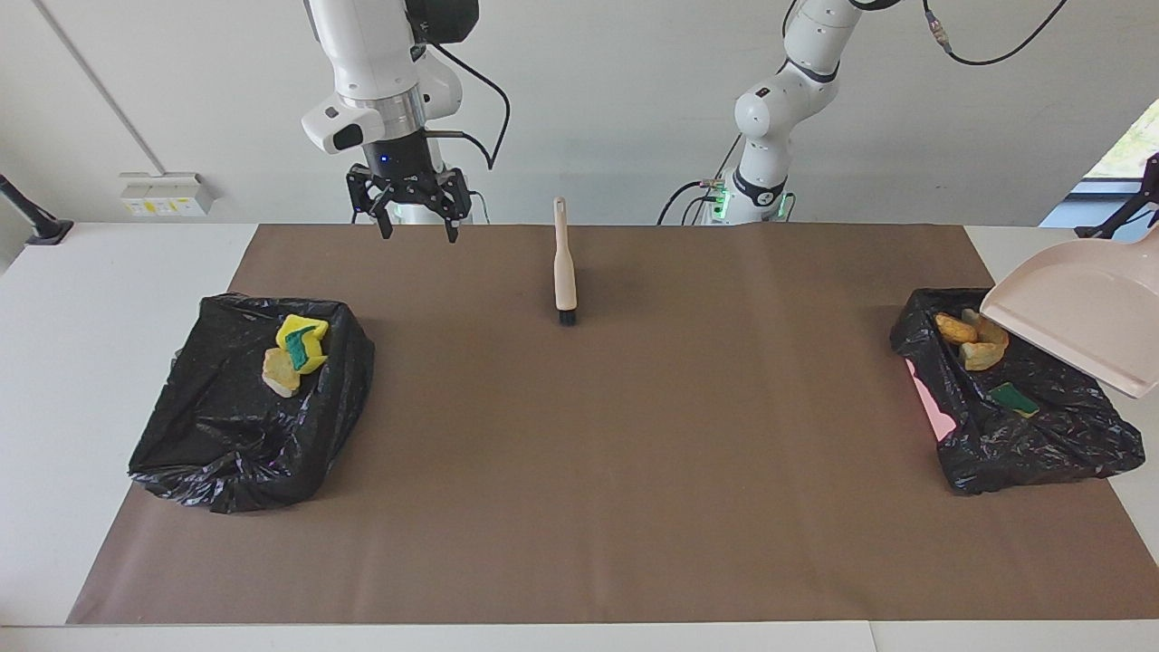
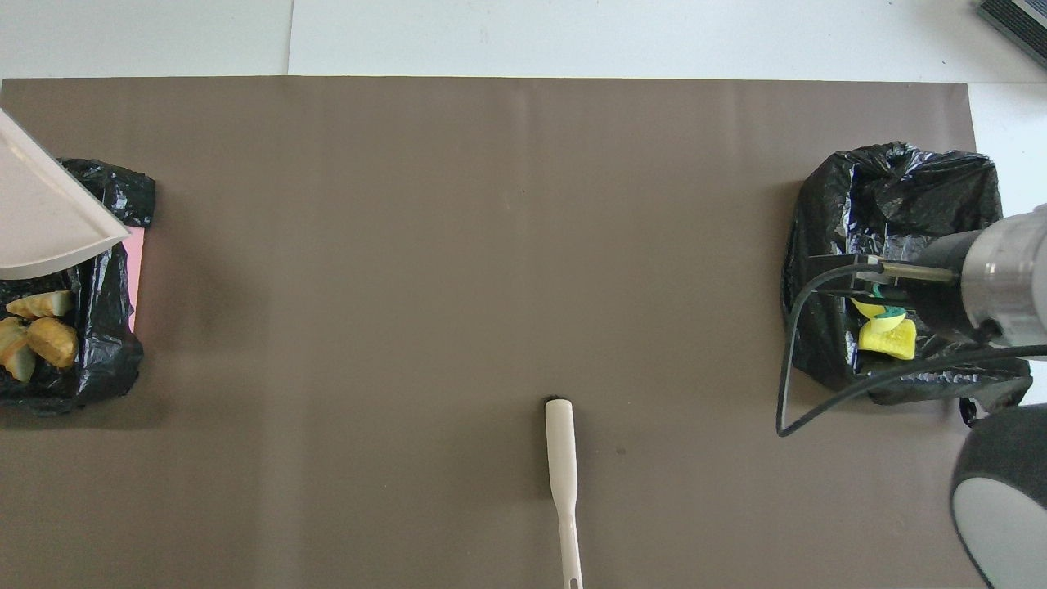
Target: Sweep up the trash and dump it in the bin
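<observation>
Right gripper [image 1: 418,235] hangs with its fingers spread wide and nothing between them, over the right side of the brown paper mat [image 1: 634,453] at about three o'clock, taking twelve as pointing straight away from the robots. Just off six o'clock, one beige wooden hand brush with black bristles [image 1: 565,263] lies flat on the mat, bristle end pointing to twelve, well apart from that gripper. Two bins lined with crumpled black plastic bags stand at mid depth. The three o'clock bin [image 1: 244,417] holds the trash [image 1: 301,342] as two yellow sponge pieces with green faces, as the overhead view shows them, and one tan spongy chunk [image 1: 279,371], all touching. The nine o'clock bin [image 1: 1041,444], with a strip of its pink wall [image 1: 928,398] bare where the bag has slipped, holds three orange-brown and tan chunks [image 1: 969,340] bunched at its near end and one green-faced sponge [image 1: 1012,398] lying apart from them. Over that bin, one pale pink plastic dustpan [image 1: 1077,312] hangs tilted, its lip down and its tray bare. Left gripper [image 1: 1148,186] is clamped tight on the dustpan's handle, and only its black edge shows at the border of the facing view.
</observation>
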Robot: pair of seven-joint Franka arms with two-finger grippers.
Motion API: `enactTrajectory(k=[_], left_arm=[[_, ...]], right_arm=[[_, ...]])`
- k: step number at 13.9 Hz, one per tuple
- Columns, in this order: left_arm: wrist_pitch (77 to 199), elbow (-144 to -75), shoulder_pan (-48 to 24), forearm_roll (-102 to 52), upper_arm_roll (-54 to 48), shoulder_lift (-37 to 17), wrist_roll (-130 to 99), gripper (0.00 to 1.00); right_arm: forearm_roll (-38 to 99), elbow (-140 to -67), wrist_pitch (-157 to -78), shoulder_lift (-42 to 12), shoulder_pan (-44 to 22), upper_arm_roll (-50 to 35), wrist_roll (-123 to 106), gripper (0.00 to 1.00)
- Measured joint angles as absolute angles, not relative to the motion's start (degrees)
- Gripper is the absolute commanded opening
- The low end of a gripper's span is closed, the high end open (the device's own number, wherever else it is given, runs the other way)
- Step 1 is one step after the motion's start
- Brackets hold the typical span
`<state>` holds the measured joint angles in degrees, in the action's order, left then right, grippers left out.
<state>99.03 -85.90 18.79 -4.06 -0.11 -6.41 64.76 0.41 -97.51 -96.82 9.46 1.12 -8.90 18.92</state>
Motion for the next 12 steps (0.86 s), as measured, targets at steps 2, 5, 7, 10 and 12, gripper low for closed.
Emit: enactTrajectory(k=[2,5,7,10,12], left_arm=[[100.0,-87.2,14.5,-6.5,-0.2,-6.5,54.9,0.0],[106.2,-90.2,7.0,-7.6,-0.2,-6.6,39.3,0.0],[108.8,-91.8,1.9,-7.6,-0.3,-6.7,30.1,0.0],[113.5,-95.1,-6.0,-7.7,-0.3,-6.7,18.7,0.0],[118.3,-98.1,-11.3,-7.7,-0.3,-7.1,11.1,0.0]], right_arm=[[0.4,-94.1,-93.3,9.5,3.8,-8.6,15.3,1.0],[0.4,-91.7,-90.3,9.4,6.2,-6.2,8.8,1.0],[0.4,-91.0,-89.0,9.3,6.4,-3.4,5.0,1.0],[0.4,-90.9,-88.8,9.0,6.4,-0.4,2.6,1.0],[0.4,-91.4,-88.7,8.0,6.4,-0.3,2.8,1.0]])
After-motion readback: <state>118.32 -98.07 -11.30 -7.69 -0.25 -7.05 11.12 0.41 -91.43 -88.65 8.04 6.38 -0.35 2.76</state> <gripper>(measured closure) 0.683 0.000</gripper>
